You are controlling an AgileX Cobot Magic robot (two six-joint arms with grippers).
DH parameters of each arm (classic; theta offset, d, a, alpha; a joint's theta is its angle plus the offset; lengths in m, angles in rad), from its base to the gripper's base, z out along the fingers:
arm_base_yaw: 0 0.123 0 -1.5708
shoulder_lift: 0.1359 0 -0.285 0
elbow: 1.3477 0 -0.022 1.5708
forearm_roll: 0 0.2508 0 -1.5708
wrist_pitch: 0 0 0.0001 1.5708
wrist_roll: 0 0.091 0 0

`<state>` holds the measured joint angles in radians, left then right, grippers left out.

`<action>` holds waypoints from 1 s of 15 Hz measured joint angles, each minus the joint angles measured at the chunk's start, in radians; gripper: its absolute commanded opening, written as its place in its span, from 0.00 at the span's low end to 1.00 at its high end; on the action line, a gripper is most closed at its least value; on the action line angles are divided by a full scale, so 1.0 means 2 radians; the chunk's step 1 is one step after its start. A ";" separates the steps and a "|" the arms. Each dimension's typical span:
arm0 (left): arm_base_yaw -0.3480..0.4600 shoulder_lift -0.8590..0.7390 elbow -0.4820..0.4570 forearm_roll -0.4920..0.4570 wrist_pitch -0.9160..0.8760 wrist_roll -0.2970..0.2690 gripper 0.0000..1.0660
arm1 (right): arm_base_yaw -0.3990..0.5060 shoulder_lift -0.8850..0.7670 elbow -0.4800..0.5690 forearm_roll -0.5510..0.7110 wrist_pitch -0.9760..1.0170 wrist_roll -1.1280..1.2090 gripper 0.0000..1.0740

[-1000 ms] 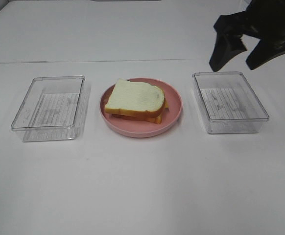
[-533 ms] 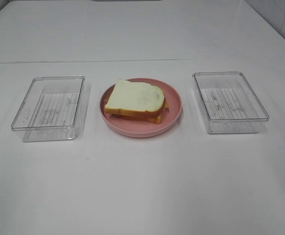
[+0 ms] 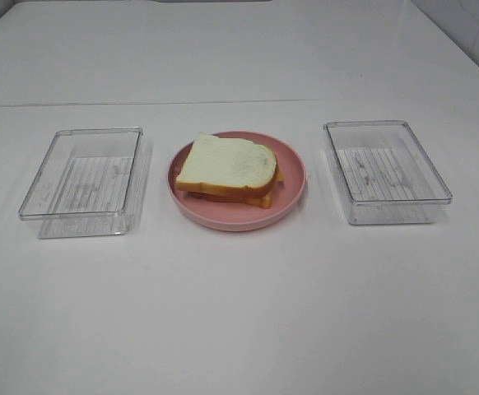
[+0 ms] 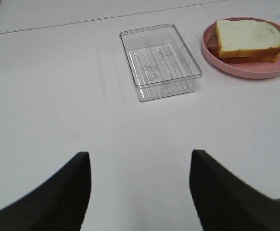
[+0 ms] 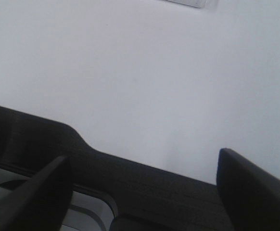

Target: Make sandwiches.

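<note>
Judging from the layout, assembly looks finished: one sandwich [image 3: 228,171] sits built on the pink plate [image 3: 293,197] at the centre of the exterior view, and both clear trays, the left tray [image 3: 81,181] and the right tray [image 3: 388,170], show only their ribbed floors, with no loose fillings visible. Neither arm appears in the exterior view. The left gripper [image 4: 137,192] hangs over bare table [image 3: 239,313], its jaws spread and holding nothing, with the left tray at upper centre of its wrist frame and the sandwich at upper right. The right gripper [image 5: 142,190] likewise has its jaws spread and empty, over blank table and a dark surface in the lower part of its frame that cannot be identified. The step in hand appears to be the close of the task, with both arms standing clear. If anything remains, the next move would call only for keeping clear of the plate; no further part is in sight to fetch. The sandwich shows a white top slice with an orange-brown crust, lying flat and roughly square to the plate. A yellow-orange edge and a darker reddish layer peek out below it on the right and front sides. Any lettuce cannot be confirmed from here.
</note>
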<state>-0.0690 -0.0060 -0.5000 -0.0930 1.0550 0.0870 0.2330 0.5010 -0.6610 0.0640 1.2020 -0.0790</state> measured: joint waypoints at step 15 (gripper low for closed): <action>0.005 0.000 0.000 0.000 0.000 0.001 0.55 | 0.000 -0.125 0.074 0.033 -0.064 -0.025 0.71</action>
<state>-0.0600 -0.0060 -0.5000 -0.0930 1.0550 0.0890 0.2330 0.2500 -0.5130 0.1300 1.0740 -0.1300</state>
